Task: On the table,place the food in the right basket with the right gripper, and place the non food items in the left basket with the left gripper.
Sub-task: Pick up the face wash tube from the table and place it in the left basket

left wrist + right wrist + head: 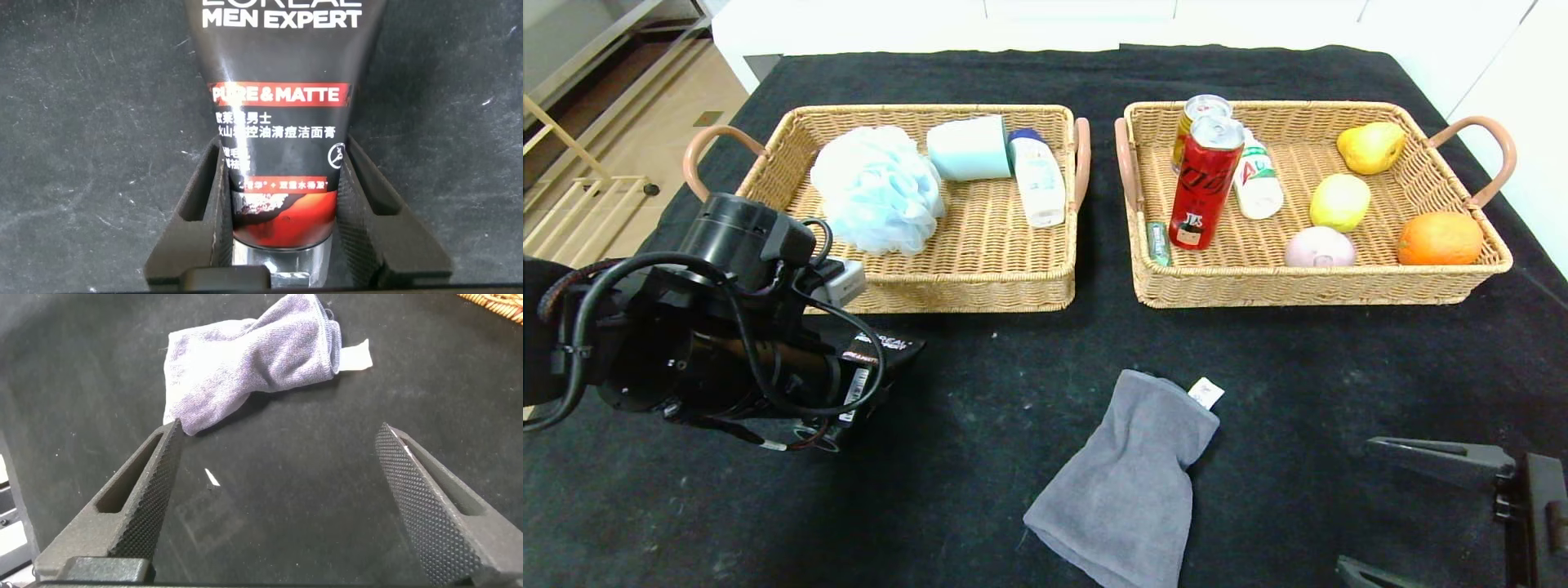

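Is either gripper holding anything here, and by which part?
Left gripper is shut on the black face-wash tube at its cap end. Right gripper is open, empty.

Black table (1045,392), tan wood floor (645,122)

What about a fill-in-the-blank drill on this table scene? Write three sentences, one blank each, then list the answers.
1. The left gripper is closing on a black ____ of face wash lying on the table.
2. The grey cloth lies on the table, in ____ basket.
3. The orange sits in the ____ basket.

Answers: tube; neither; right
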